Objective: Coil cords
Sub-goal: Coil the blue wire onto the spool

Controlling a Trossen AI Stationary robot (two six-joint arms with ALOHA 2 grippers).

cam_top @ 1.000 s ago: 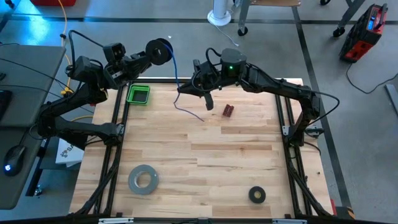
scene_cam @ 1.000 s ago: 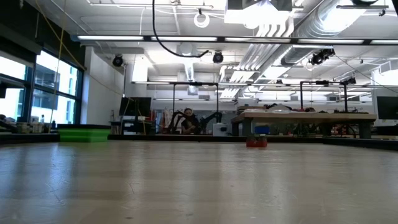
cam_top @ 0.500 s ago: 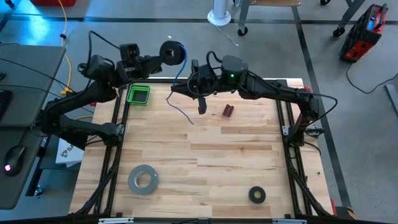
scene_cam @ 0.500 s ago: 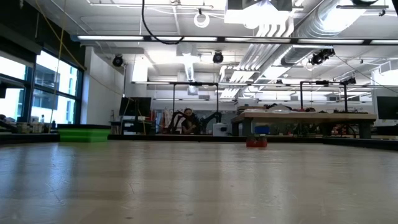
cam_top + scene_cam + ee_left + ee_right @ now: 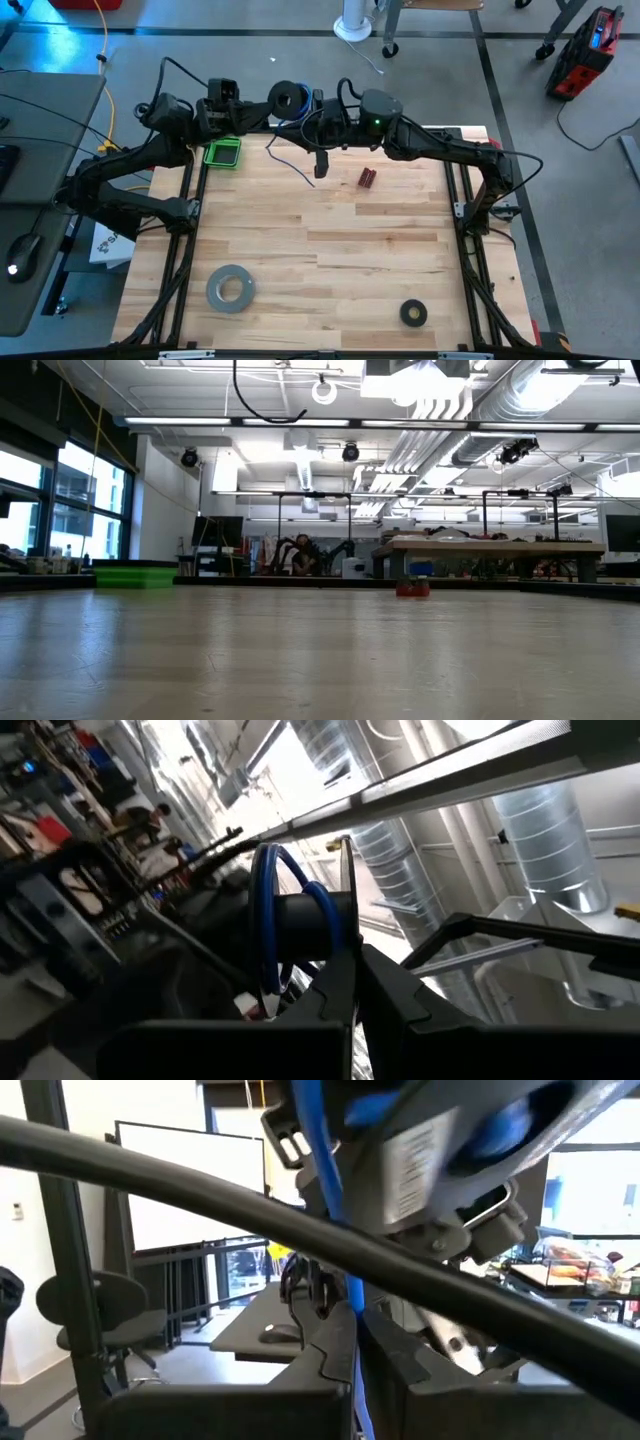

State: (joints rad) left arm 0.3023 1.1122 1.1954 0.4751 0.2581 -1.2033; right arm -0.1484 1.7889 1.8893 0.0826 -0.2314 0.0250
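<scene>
Over the table's far edge, my left gripper (image 5: 272, 106) is shut on a small black spool (image 5: 292, 98) with blue cord wound on it (image 5: 268, 910). Close to the spool's right, my right gripper (image 5: 303, 127) is shut on the thin blue cord (image 5: 345, 1280). The cord's free tail (image 5: 290, 165) trails from there, curving over the far part of the wooden table (image 5: 330, 250). My left gripper pinches the rim of one of the spool's flanges (image 5: 346, 935) between its two fingers, coming from the table's left and slanting upward. The spool is lifted clear of the table. My right gripper pinches the blue cord (image 5: 350, 1305) between its two fingers, coming about level from the table's right. The cord runs on up to the spool, and the tail hangs slack below the fingers.
A green bin (image 5: 222, 152) sits at the far left corner under the left arm. A small red object (image 5: 367, 178) lies at the far middle. Near the front edge lie a grey tape roll (image 5: 230, 288) and a black ring (image 5: 413, 313).
My left gripper has carried the spool toward the table's right, close up to my right gripper, rolling its wrist on the way. My right gripper has turned a little. The cord's free tail has swung toward the table's left.
</scene>
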